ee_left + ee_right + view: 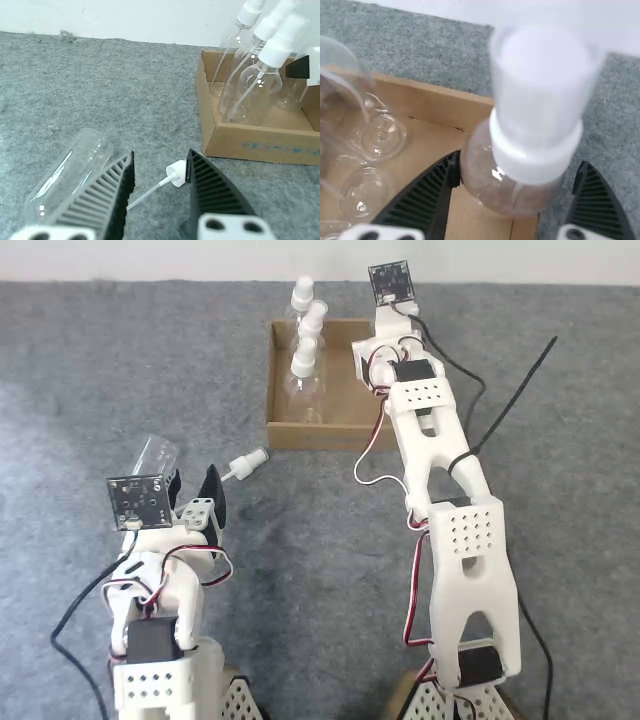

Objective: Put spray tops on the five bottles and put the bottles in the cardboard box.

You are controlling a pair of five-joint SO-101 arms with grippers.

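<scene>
Right wrist view: the right gripper [517, 167] is hanging over the cardboard box [432, 105], its jaws spread wide on either side of a capped bottle [490, 180] standing in the box's corner. One jaw is sitting clearly apart from the bottle, so it is reading as let go, likely set there to fill the box. Three more capped bottles [305, 365] are standing along the box's opposite side. Outside the box, near its front wall, the loose spray top [176, 176] is lying with its dip tube [147, 194] running between the left gripper's [161, 156] spread, empty jaws, probably being lined up for pickup. The uncapped bottle [67, 172] is lying farther from the box, just beside that gripper. A grey felt mat [80, 360] is covering the table, and a white wall [125, 20] is running behind the box.
</scene>
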